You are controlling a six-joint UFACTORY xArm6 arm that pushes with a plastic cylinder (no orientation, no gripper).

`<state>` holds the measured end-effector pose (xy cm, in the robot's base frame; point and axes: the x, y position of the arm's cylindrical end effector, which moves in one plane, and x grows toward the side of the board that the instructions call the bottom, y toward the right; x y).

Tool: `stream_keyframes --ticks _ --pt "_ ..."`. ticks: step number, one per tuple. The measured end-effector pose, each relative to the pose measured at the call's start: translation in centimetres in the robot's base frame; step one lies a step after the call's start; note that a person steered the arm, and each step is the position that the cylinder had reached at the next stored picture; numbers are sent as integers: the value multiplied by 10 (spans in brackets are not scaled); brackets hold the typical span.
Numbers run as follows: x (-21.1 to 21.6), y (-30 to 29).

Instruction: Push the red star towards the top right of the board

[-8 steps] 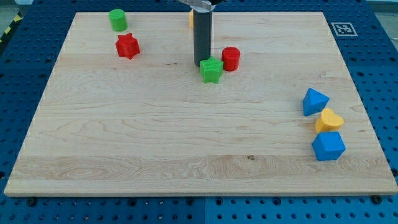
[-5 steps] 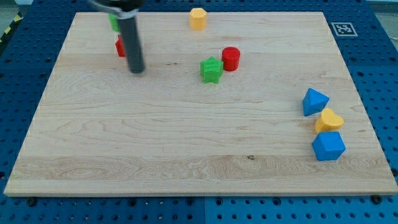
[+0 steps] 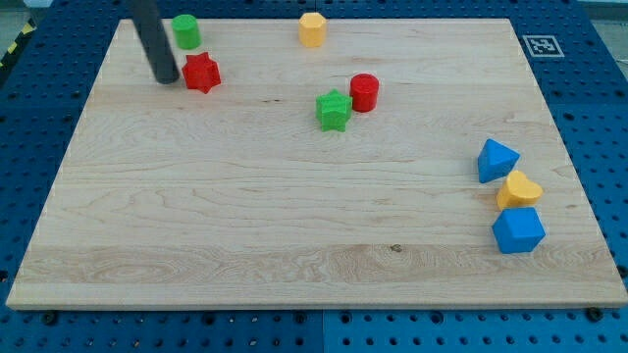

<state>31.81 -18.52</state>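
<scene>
The red star (image 3: 202, 73) lies near the board's top left. My tip (image 3: 166, 78) rests on the board just to the left of the red star, close to it or touching it; I cannot tell which. The dark rod rises from the tip up out of the view's top. A green cylinder (image 3: 185, 30) stands just above the red star, to the right of the rod.
A yellow hexagonal block (image 3: 312, 28) sits at the top centre. A green star (image 3: 334, 110) and a red cylinder (image 3: 364, 92) sit together mid-board. At the right edge a blue pyramid-like block (image 3: 497, 160), a yellow heart (image 3: 518, 189) and a blue cube (image 3: 517, 230) are clustered.
My tip has swept from beside the green star leftward across the board to the left side of the red star. No block has visibly moved.
</scene>
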Motion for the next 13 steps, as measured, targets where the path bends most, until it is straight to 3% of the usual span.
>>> stream_keyframes --ticks 8,11,13 --pt "-10 301" --pt "-14 254" --pt "-37 254"
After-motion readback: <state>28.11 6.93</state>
